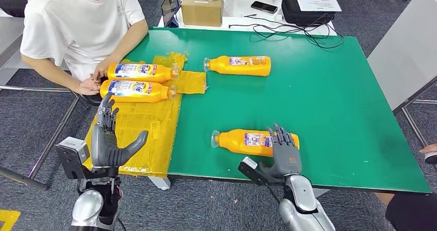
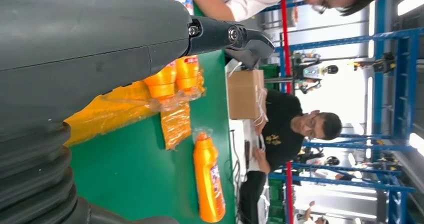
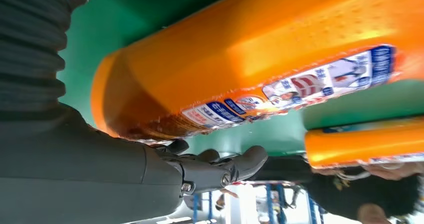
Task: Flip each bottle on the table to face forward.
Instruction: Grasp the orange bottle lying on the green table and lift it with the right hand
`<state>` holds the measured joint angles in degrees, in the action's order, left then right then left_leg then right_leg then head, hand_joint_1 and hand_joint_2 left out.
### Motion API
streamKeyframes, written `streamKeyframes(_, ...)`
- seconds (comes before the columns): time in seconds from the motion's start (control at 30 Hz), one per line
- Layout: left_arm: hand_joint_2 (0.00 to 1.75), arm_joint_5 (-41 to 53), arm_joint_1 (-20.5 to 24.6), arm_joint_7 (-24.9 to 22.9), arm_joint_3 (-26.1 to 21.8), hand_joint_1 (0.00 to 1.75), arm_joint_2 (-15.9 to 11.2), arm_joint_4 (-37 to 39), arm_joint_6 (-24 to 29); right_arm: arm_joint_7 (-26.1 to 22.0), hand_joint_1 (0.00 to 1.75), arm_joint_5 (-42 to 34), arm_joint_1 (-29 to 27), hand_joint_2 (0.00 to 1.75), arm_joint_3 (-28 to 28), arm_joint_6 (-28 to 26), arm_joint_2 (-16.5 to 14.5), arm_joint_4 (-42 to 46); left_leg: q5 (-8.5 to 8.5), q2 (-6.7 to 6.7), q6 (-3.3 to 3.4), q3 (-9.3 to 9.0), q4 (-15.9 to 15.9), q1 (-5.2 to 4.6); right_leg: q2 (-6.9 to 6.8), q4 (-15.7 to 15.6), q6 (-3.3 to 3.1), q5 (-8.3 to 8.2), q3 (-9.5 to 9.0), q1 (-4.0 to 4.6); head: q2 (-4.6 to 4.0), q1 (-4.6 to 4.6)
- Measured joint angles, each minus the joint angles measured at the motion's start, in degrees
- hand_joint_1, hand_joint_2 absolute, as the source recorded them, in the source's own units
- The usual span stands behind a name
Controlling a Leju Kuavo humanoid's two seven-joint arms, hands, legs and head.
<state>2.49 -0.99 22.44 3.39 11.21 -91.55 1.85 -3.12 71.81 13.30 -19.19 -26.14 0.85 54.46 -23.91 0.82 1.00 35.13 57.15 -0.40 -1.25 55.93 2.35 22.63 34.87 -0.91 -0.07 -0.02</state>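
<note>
R hand (image 1: 285, 151) lies over the base end of the near bottle (image 1: 242, 141), fingers (image 1: 279, 136) extended on top, hiding that end; whether the thumb closes under it can't be told, so grip unclear. In R wrist view the bottle (image 3: 260, 49) is blurred, cut off by the frame. L hand (image 1: 110, 141) hovers upright over the yellow plastic sheet (image 1: 144, 133) at the green table (image 1: 335, 112) edge, fingers spread, holding nothing. Two bottles (image 1: 136, 81) lie on the sheet by a person's hands (image 1: 95, 81); a fourth bottle (image 1: 239, 65) lies farther back.
</note>
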Motion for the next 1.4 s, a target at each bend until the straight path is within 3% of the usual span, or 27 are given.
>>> streamKeyframes(0.13,1.75,-0.32,1.26,-1.58,0.0,0.0,-0.04,2.17,-0.4,0.51,0.0,-0.66,4.33,1.75,0.58,1.75,-1.15,-5.74,0.02,0.01,0.01,-0.05,0.01,-0.01,0.0,0.0,0.0,-0.02,-0.03,-0.01,0.0,0.0)
streamKeyframes(0.43,1.75,-1.75,2.23,-2.83,-0.09,0.0,-0.07,4.52,-1.07,6.68,0.0,5.46,10.68,1.75,0.44,1.15,-2.87,-13.74,0.02,0.01,0.01,-0.09,0.01,0.0,0.01,0.01,0.01,-0.03,-0.08,-0.01,0.0,0.0)
streamKeyframes(0.67,1.75,-2.54,2.29,-4.43,-0.2,0.0,-0.14,4.56,-2.33,9.06,0.0,6.14,14.86,1.75,0.02,9.76,-3.62,-17.36,0.02,0.07,0.01,-0.15,0.01,0.0,0.03,0.0,0.0,-0.04,-0.11,-0.01,0.0,-0.01)
streamKeyframes(0.7,1.75,-2.72,2.31,-4.74,-0.22,0.0,-0.17,4.57,-2.58,9.34,0.05,6.07,15.8,1.75,-0.15,11.73,-3.67,-18.16,0.01,0.12,0.01,-0.22,0.01,0.0,0.05,-0.01,0.0,-0.04,-0.15,-0.01,0.0,0.0)
streamKeyframes(0.83,1.75,-3.2,2.57,-5.69,-0.31,0.0,-0.31,4.87,-3.4,9.41,1.72,5.45,19.21,1.75,-1.19,17.44,-3.73,-21.62,-0.02,0.25,0.0,-0.58,0.0,0.0,0.1,-0.03,-0.01,-0.03,-0.47,-0.01,0.0,-0.02)
streamKeyframes(1.17,1.75,-4.98,4.43,-7.62,-0.27,0.0,-0.97,7.16,-5.98,8.32,1.75,3.91,25.09,1.75,-4.42,27.19,-1.8,-27.99,0.09,0.07,0.09,-0.85,0.01,-0.01,0.02,-0.05,0.04,-0.07,-0.79,-0.04,0.0,0.0)
streamKeyframes(1.4,1.75,-5.33,5.49,-7.53,-0.21,0.0,-1.34,8.28,-6.01,7.58,1.75,2.66,26.64,1.75,-5.38,28.44,-0.14,-29.69,0.09,0.0,0.12,-0.85,0.01,-0.01,-0.02,-0.13,0.05,-0.06,-0.89,-0.04,0.0,0.0)
